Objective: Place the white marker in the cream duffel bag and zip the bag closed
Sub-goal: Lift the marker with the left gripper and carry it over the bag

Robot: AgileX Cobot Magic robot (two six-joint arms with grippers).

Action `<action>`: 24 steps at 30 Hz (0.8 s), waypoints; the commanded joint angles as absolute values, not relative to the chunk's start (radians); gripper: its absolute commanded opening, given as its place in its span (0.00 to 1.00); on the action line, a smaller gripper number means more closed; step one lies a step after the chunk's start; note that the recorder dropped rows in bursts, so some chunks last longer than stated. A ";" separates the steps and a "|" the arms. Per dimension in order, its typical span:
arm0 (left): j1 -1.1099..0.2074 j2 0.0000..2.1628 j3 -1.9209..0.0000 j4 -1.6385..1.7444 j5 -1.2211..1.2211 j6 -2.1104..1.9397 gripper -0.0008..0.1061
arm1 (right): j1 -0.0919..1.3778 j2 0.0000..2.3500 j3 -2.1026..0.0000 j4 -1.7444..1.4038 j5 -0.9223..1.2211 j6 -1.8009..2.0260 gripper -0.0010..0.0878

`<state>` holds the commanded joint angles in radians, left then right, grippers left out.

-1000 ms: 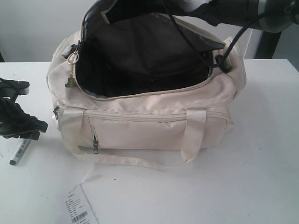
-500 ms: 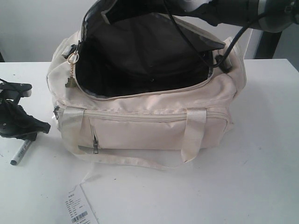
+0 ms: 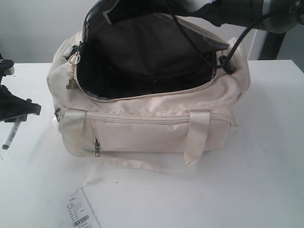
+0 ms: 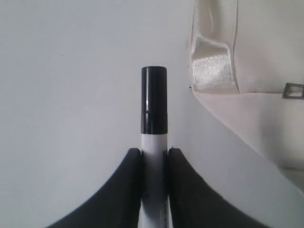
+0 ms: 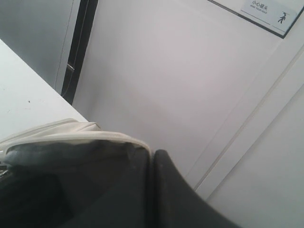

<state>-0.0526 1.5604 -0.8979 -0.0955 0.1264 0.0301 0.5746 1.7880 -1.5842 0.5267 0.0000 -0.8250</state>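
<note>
Left gripper [image 4: 154,153]: two matte black fingers [image 4: 116,190], which were broad at the base and curved to narrow tips. Right gripper [image 5: 152,156]: its fingers were similarly dark and smooth. Right arm [image 3: 266,10]: it had a dark grey rounded housing, with a black cable [image 3: 240,40] attached.

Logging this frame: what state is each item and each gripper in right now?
white marker: cap on, outside the bag, pinched by the left gripper.
left gripper: shut on the marker's barrel.
cream duffel bag: top zipper open, flap lifted, dark lining exposed.
right gripper: shut on the bag's raised flap.
front pocket: zipped shut.
paper tag: lying flat on the table.
</note>
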 joint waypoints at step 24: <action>-0.137 0.984 -0.569 -0.095 -0.361 -0.084 0.01 | 0.575 1.788 -1.584 0.527 0.000 -0.808 0.01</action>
